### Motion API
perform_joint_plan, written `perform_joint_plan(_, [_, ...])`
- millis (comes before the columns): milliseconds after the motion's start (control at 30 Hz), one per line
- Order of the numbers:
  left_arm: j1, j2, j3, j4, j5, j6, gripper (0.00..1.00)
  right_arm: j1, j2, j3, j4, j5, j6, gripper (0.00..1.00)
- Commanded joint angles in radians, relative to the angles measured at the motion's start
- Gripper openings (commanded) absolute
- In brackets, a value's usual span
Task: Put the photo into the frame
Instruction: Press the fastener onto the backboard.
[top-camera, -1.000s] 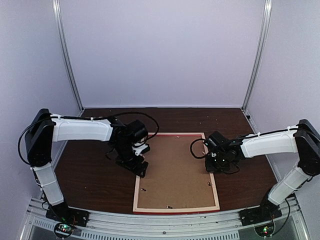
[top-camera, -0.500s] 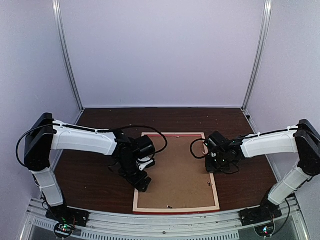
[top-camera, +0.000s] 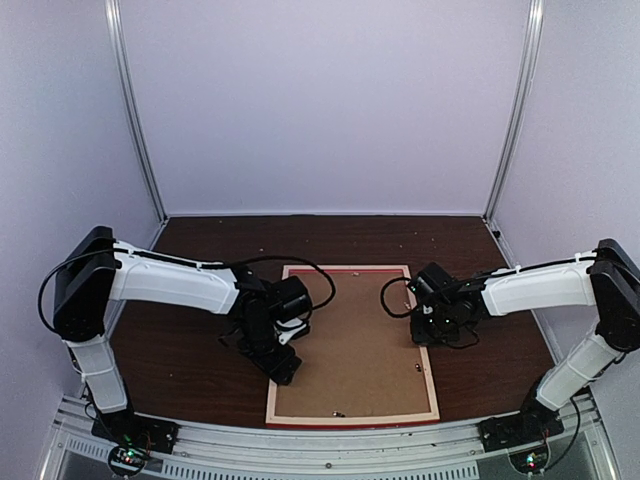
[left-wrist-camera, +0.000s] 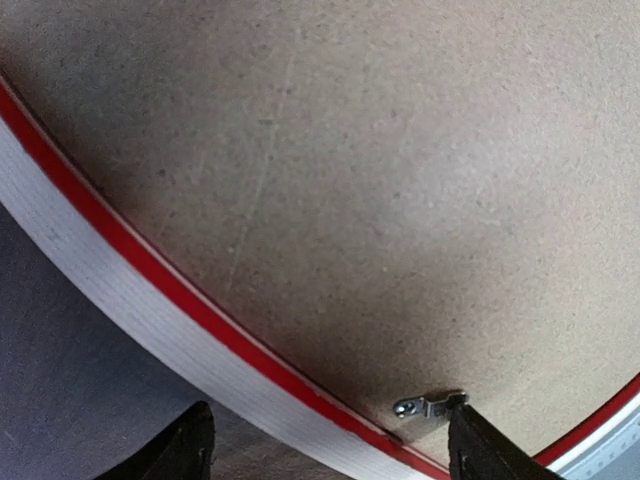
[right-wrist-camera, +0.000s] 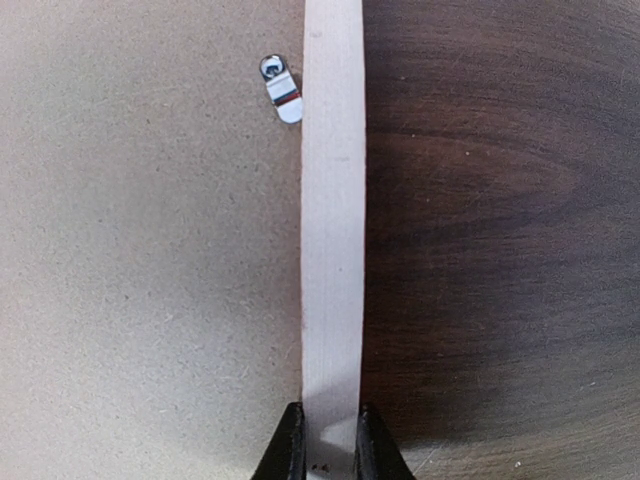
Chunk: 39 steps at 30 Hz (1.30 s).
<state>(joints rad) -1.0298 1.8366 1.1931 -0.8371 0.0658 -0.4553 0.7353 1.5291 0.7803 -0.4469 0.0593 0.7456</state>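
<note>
Holds left fingers (left-wrist-camera: 185, 450) spread wide over left rail of frame (top-camera: 360, 268); grips right rail between right fingers (right-wrist-camera: 288, 448); shows board (top-camera: 350, 350) inside, at table's (top-camera: 180, 360) near edge.

The top camera sits high up behind the arms (top-camera: 170, 285). It looks down on the whole bench (top-camera: 180, 350) from far off. The left wrist camera looks down from very close at the left side of the frame (left-wrist-camera: 150, 270) and the brown board (left-wrist-camera: 380, 180). The right wrist camera looks straight down, close, at the frame's right side. All three views show the frame and board.
</note>
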Motion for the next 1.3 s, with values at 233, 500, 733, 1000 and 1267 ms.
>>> perform_joint_plan(233, [-0.006, 0.043, 0.022, 0.014, -0.027, -0.006, 0.74, 0.004, 0.006, -0.021, 0.05, 0.009, 0.027, 0.0])
perform_joint_plan(500, [-0.006, 0.066, 0.052, 0.026, -0.041, -0.013, 0.66, 0.004, 0.012, -0.019, 0.056, 0.005, 0.026, 0.0])
perform_joint_plan(733, [-0.006, 0.067, 0.069, 0.032, -0.051, -0.029, 0.61, 0.005, 0.009, -0.023, 0.058, 0.005, 0.025, 0.0])
perform_joint_plan(1000, [-0.006, 0.014, 0.062, 0.091, -0.01, -0.036, 0.61, 0.005, 0.021, -0.02, 0.064, 0.0, 0.023, 0.0])
perform_joint_plan(1267, [-0.006, -0.022, 0.01, 0.089, 0.001, -0.016, 0.76, 0.005, 0.027, -0.031, 0.081, -0.007, 0.026, 0.0])
